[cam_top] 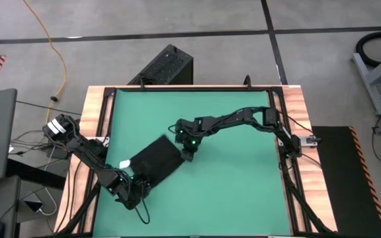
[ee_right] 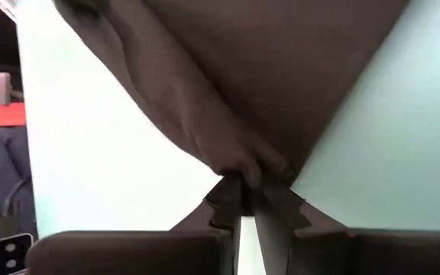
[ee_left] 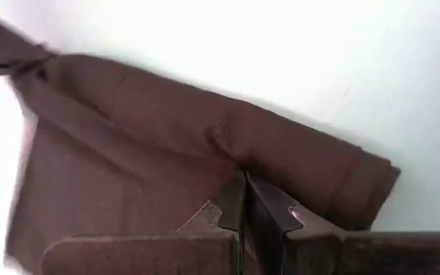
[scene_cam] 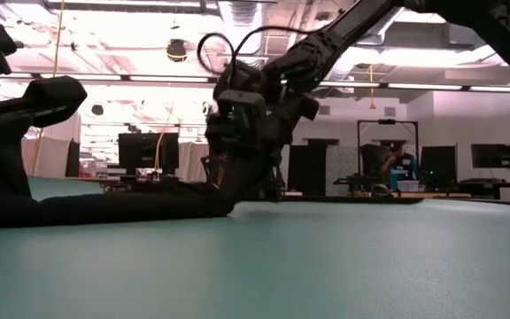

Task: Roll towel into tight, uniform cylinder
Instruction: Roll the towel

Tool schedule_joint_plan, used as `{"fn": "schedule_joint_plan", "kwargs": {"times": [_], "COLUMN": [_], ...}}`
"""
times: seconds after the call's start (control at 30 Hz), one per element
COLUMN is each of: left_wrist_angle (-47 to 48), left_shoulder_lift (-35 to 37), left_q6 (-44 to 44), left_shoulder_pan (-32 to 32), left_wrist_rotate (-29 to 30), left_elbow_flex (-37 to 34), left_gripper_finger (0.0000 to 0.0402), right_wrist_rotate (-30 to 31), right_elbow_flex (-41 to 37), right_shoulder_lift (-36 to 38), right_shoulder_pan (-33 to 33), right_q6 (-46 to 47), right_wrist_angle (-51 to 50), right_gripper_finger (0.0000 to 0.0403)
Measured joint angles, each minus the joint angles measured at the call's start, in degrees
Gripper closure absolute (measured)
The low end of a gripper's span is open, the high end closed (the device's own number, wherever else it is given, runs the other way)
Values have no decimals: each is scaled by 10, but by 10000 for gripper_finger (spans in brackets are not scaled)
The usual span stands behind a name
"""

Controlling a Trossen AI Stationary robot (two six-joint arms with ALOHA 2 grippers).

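One towel, two grippers, one mat.

The single black towel (cam_top: pixel 154 160) lies partly rolled on the green mat (cam_top: pixel 230 192), toward its left side, turned at an angle. The right gripper (cam_top: pixel 188 156) sits at the towel's right corner, its two fingers (ee_right: pixel 281 206) a narrow gap apart with the corner bunched at their tips. The left gripper (cam_top: pixel 139 190) is at the towel's lower-left edge, its two fingers (ee_left: pixel 270 210) pressed together over the cloth. One black ribbed box (cam_top: pixel 164 66) stands beyond the table. One person (scene_cam: pixel 402 167) sits far back in the room.
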State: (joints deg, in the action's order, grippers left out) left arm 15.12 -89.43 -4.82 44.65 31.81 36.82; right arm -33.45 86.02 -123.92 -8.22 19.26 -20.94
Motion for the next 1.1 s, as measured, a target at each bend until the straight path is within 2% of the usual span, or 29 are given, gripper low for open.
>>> {"fn": "schedule_joint_plan", "kwargs": {"times": [0.2, 0.3, 0.5, 0.73, 0.93, 1.1], "left_wrist_angle": [3, 4, 4, 14, 19, 18], "left_shoulder_lift": [0, 0, 0, 0, 0, 1], "left_q6": [-18, -19, -33, -19, -27, -49], "left_shoulder_pan": [5, 9, 12, 12, 10, 11], "left_wrist_rotate": [-5, -6, -6, -6, -3, 1], "left_elbow_flex": [0, 0, -4, -5, -13, -23], "left_gripper_finger": [401, 401, 401, 401, 401, 401], "right_wrist_rotate": [61, 57, 54, 52, 48, 53], "right_elbow_flex": [1, 0, 1, 3, 3, 2], "right_shoulder_lift": [32, 32, 60, 109, 63, 17], "right_shoulder_pan": [-2, 0, -3, 27, 57, 49], "right_q6": [-49, -86, -154, -273, -308, -316], "right_wrist_angle": [-31, -43, -45, -7, 78, 105], "right_gripper_finger": [342, 332, 284, 289, 303, 307]}}
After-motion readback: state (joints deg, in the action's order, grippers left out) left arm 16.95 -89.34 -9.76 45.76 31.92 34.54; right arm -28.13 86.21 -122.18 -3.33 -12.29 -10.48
